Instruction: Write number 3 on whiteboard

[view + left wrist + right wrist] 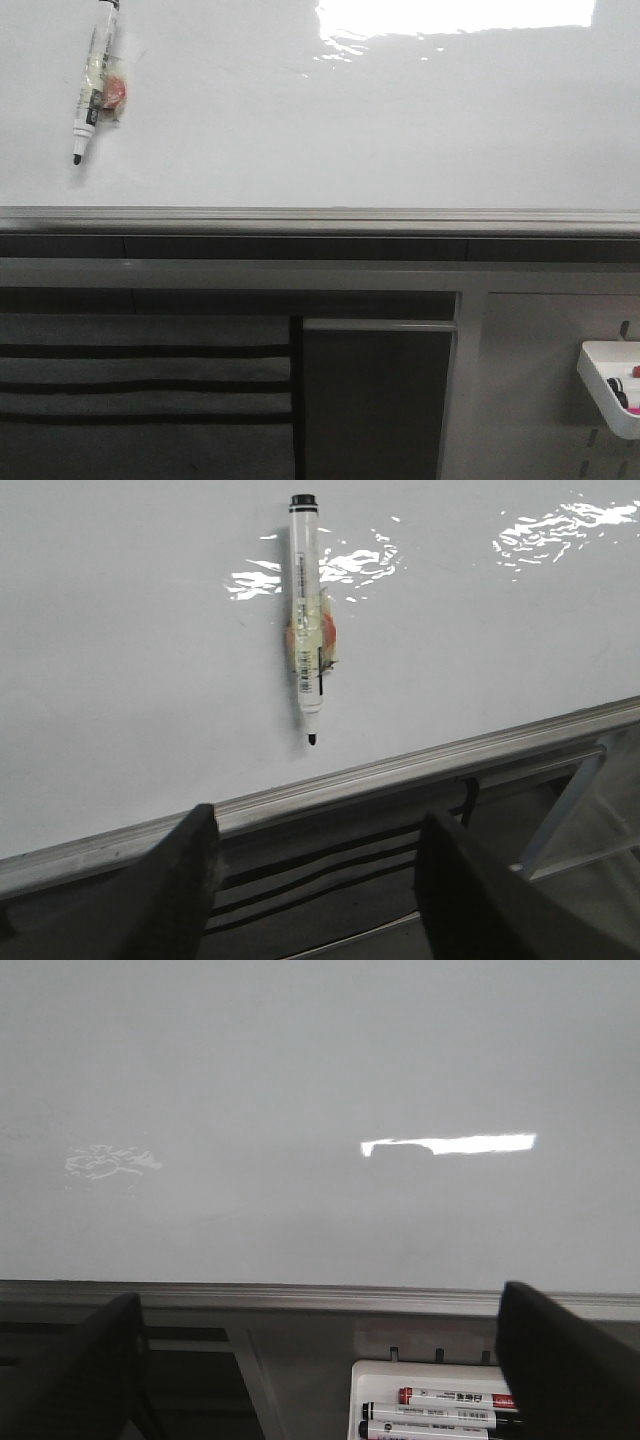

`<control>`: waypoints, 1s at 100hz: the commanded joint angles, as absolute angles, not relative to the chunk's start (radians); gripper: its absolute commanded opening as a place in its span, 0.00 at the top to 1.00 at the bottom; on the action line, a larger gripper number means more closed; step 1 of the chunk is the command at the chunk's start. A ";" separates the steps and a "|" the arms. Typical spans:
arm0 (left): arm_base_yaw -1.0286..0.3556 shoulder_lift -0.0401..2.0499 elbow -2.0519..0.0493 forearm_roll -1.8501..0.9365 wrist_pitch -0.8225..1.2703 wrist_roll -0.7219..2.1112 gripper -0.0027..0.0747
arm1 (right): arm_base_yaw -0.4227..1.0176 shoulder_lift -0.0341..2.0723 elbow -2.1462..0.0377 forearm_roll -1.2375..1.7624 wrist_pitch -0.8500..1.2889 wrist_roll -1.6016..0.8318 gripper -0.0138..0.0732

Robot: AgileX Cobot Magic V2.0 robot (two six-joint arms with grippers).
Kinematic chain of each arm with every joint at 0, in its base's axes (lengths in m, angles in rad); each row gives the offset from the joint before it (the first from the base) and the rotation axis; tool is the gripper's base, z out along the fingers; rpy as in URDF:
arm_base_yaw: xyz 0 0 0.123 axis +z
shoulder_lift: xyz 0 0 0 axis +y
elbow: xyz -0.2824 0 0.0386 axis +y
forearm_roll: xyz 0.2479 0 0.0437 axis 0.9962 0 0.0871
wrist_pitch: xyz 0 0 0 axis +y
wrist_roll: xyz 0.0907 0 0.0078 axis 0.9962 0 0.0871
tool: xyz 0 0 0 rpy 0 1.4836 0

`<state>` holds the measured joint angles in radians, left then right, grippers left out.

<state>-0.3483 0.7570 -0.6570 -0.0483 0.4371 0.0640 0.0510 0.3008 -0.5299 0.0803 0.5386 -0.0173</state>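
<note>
The whiteboard [300,120] fills the upper part of the front view, its grey frame running across the middle, and I see no 3 on it. A marker [95,80] sticks to it at upper left, tip down. Both grippers, left [315,880] and right [320,1370], stand wide open and empty. A tray [430,1372] of markers sits at lower right
</note>
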 commanded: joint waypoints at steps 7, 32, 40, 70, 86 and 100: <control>-0.382 0.887 -0.692 -0.085 0.233 0.063 0.47 | 0.046 0.320 -0.566 0.086 0.464 -0.027 0.11; -0.385 1.105 -0.731 -0.088 0.115 0.063 0.47 | 0.046 0.320 -0.566 0.086 0.470 -0.027 0.11; -0.385 1.161 -0.750 -0.088 0.100 0.063 0.47 | 0.046 0.320 -0.566 0.086 0.470 -0.027 0.11; -0.385 1.320 -0.813 -0.079 0.009 0.063 0.47 | 0.046 0.320 -0.566 0.086 0.476 -0.027 0.11; -0.385 1.377 -0.830 -0.078 -0.023 0.063 0.47 | 0.046 0.320 -0.566 0.086 0.476 -0.027 0.11; -0.385 1.405 -0.841 -0.078 -0.042 0.063 0.47 | 0.046 0.320 -0.566 0.086 0.477 -0.027 0.11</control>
